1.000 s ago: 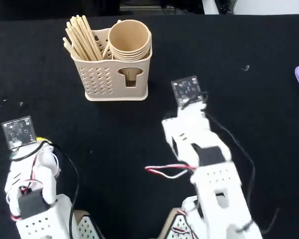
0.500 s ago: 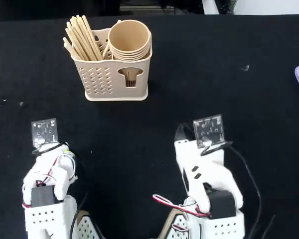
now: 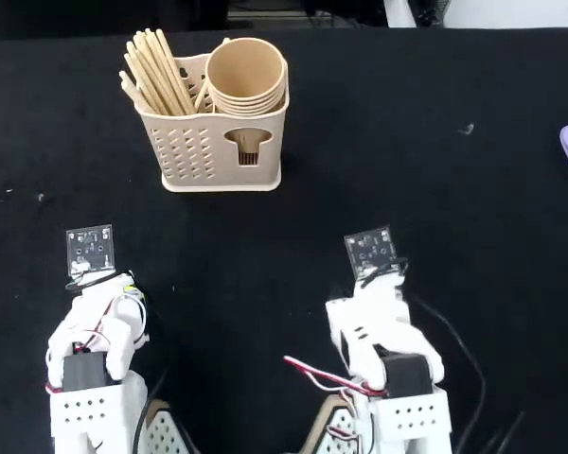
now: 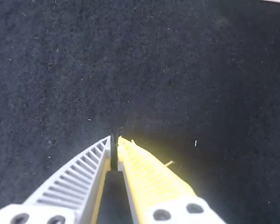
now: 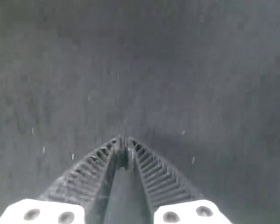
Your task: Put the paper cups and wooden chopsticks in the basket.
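Both arms have pulled back from the basket (image 3: pixel 208 147). A second ago the right arm (image 3: pixel 383 326) was stretched out across the black table (image 3: pixel 426 161) toward the basket's near corner. Now it is folded up close to its base, well apart from the basket. The left arm (image 3: pixel 93 326) has tucked in the same way on its own side.

The left gripper (image 4: pixel 115 140) has its white and yellow jaws pressed together at the tips with nothing between them, hanging over bare cloth. The right gripper (image 5: pixel 122 142) is likewise closed and empty.

The stacked paper cups (image 3: pixel 246 74) stand in the basket's right compartment. The wooden chopsticks (image 3: pixel 156 71) lean in a bundle in its left one. I see no cup or stick lying loose on the table, so to my eye the job looks finished and the arms are going to rest.
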Controlling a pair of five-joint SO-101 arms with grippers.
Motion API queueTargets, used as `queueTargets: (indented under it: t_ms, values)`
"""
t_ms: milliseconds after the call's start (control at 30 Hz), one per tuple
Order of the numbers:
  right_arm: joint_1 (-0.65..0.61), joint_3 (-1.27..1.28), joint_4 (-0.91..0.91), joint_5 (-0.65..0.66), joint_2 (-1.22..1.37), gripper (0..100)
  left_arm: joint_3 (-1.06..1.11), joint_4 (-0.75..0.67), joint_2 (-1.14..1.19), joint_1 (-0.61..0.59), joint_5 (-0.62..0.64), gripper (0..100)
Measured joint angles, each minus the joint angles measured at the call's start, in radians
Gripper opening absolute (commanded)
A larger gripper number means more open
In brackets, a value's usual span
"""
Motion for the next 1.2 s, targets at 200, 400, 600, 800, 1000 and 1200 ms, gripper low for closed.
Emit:
queueTargets:
  t_ms: [200,400,600,800,1000,1200]
  values:
    - [0.000,0.000,0.068,-0.072,0.000,1.2,0.000,0.002,0.000,0.000,0.000,4]
    - [0.000,0.000,0.072,-0.091,0.000,1.2,0.000,0.025,0.000,0.000,0.000,3]
    - [0.000,0.000,0.072,-0.091,0.000,1.2,0.000,0.034,0.000,0.000,0.000,3]
    - [0.000,0.000,0.072,-0.091,0.000,1.2,0.000,0.126,0.000,0.000,0.000,3]
    - [0.000,0.000,0.072,-0.091,0.000,1.2,0.000,0.178,0.000,0.000,0.000,3]
    - [0.000,0.000,0.072,-0.091,0.000,1.2,0.000,0.178,0.000,0.000,0.000,3]
